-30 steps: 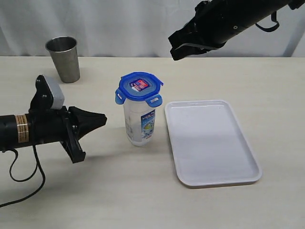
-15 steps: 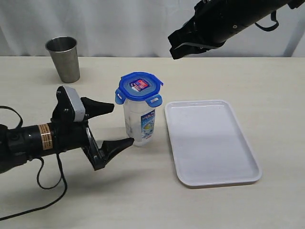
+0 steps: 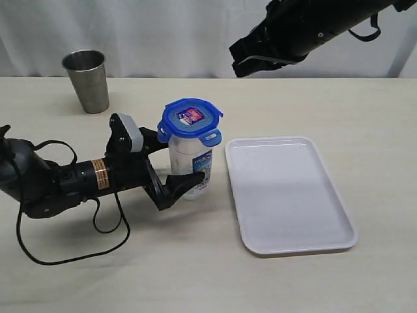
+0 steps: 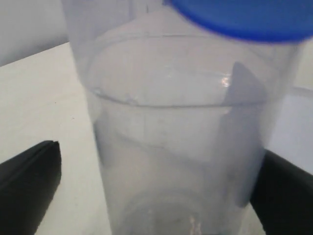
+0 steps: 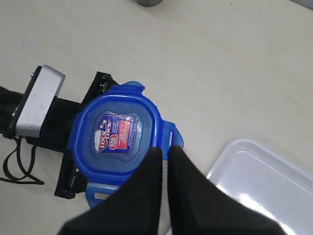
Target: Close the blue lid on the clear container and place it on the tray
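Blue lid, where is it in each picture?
Exterior view: blue lid in the middle, atop the clear container.
Left wrist view: only its edge, at the picture's top right.
Right wrist view: the lid, left of centre.
Shared landmark: the left gripper straddling the container.

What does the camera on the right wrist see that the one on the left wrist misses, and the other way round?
Only the right wrist view shows the top face of the blue lid with its red-and-white sticker, a corner of the tray, and the right gripper, which is shut. Only the left wrist view shows the clear container, whose translucent wall fills the picture. Both show some of the blue lid, the pale table, and the open left gripper straddling the container.
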